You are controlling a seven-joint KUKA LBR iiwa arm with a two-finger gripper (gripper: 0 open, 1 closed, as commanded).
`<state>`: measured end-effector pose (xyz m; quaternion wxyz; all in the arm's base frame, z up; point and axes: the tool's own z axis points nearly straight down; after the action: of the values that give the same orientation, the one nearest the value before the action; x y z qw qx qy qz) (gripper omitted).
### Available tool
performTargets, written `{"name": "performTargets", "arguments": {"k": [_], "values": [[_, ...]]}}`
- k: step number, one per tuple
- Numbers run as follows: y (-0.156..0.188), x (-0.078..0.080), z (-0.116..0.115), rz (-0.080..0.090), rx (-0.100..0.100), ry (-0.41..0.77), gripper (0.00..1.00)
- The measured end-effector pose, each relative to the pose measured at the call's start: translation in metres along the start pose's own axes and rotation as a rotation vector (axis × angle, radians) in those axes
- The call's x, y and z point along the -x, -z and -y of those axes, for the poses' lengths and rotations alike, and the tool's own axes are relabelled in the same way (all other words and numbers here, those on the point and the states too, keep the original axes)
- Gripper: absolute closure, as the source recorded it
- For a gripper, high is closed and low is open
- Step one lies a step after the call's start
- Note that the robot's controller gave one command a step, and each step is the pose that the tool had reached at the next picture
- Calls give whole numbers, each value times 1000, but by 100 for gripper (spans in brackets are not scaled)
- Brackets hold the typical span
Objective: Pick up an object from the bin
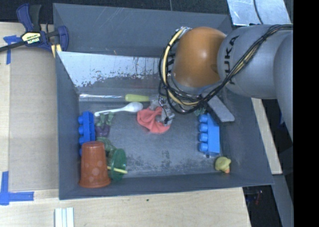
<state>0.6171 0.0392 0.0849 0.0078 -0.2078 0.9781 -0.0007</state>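
My gripper (pixel 165 113) is down in the middle of the bin, under the orange dome, its fingertips at the upper right edge of a crumpled pink-red soft thing (pixel 152 120). Whether a finger grips the pink thing cannot be seen. A white plastic spoon (pixel 122 109) lies just left of it, bowl towards the gripper. Behind the spoon lies a yellow-green stick-like piece (pixel 136 98). A blue studded toy brick (pixel 208 133) lies to the right of the gripper, running front to back.
At the left wall lie a second blue studded brick (pixel 85 127), an orange-brown cup (pixel 93 164) on its mouth, a green toy (pixel 117 162) and a small purple-green piece (pixel 103 128). A yellow-green small thing (pixel 222 164) sits in the front right corner.
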Motion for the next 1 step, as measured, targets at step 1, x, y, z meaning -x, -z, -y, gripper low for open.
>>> {"name": "performTargets", "arguments": {"k": [1], "values": [[0,0,0,0,0,-1,100]]}}
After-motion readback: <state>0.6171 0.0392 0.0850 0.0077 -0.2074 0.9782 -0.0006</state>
